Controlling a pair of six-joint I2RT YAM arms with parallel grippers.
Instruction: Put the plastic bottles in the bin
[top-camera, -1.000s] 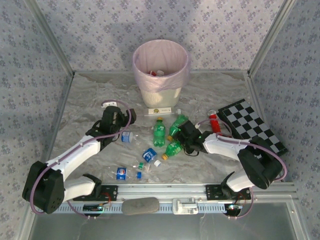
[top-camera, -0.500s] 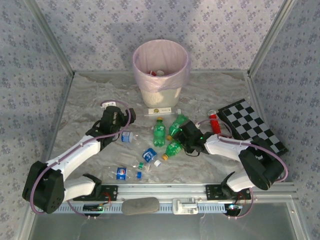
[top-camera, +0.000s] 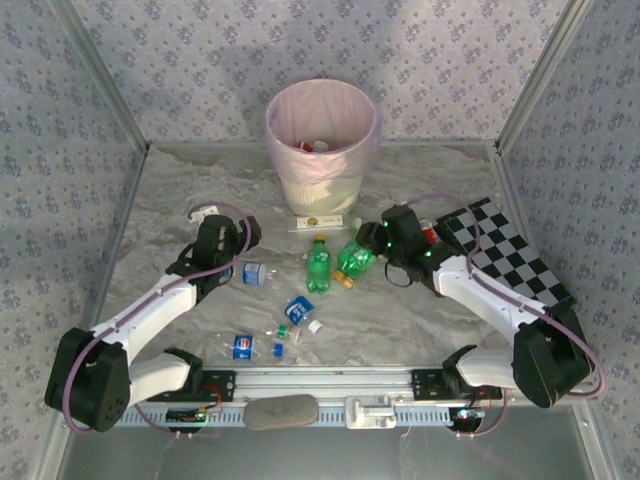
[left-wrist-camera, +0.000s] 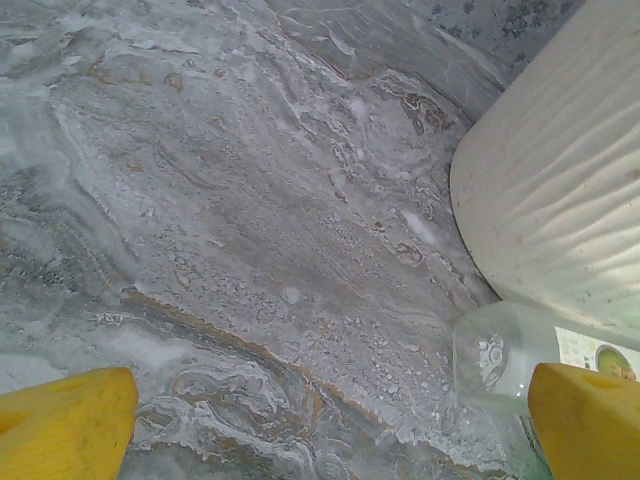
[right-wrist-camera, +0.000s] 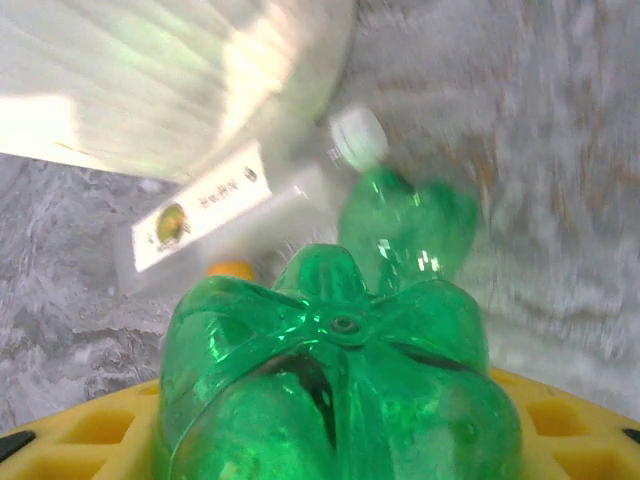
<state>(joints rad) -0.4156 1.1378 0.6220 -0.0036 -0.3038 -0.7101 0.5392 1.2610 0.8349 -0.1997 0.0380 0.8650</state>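
Bottle on its way: the right hand (top-camera: 376, 248) is clamped on the base end of a small green plastic bottle (right-wrist-camera: 340, 400), apparently lifted off the grey marbled table (top-camera: 170, 190), near the front right of the round cream bin lined with a pink plastic bag (top-camera: 320, 190). The right wrist view shows the ribbed base seated between the yellow fingers (right-wrist-camera: 560, 420).

The grip looks like the weak point. Smooth, crushable plastic held by one end could pivot or slip, dropping the bottle short. The bin's rim stands well above the hand, so too shallow a rise could knock the bottle against the wall or snag the folded bag. A second green bottle (right-wrist-camera: 405, 225) lies just beyond the held one, and a green bottle with a yellow cap (top-camera: 318, 265) lies near; either could be clipped by the free end.

The left hand (left-wrist-camera: 325, 425), fingers spread wide and holding nothing, is well above the table with a clear plastic bottle with a white label (top-camera: 253, 273) in view beyond one finger. A close here would not touch it.

A second ago the right hand was down among the lying green bottles. It has since risen and swung toward the bin, and the spot nearer the arms where one bottle lay is now bare. The left hand has edged slightly left, and the yellow-capped bottle holds its place.
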